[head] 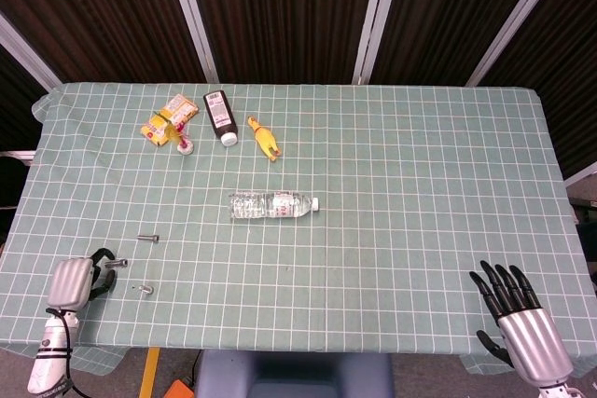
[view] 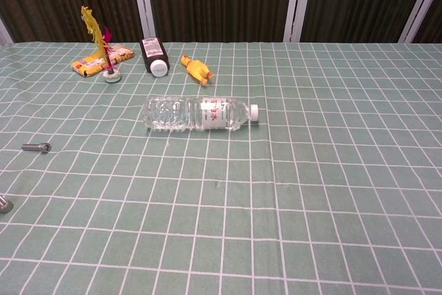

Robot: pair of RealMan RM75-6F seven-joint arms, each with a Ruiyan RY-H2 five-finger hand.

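My left hand (head: 75,279) shows only in the head view, at the table's near left corner, with its fingers curled forward. A small silvery bolt (head: 118,263) sits right at its fingertips; it is too small to tell whether the fingers hold it. Two more bolts lie close by on the cloth, one (head: 147,239) (view: 34,147) farther in and one (head: 143,289) (view: 3,204) nearer the edge. My right hand (head: 519,312) hovers at the near right corner, fingers spread, holding nothing.
A clear water bottle (head: 272,204) (view: 200,114) lies on its side mid-table. At the far left are a dark bottle (head: 220,116) (view: 153,55), a yellow rubber chicken (head: 264,137) (view: 196,68), a snack packet (head: 168,118) (view: 100,59) and a feathered toy (head: 185,144) (view: 103,39). A green checked cloth (head: 420,184) covers the table.
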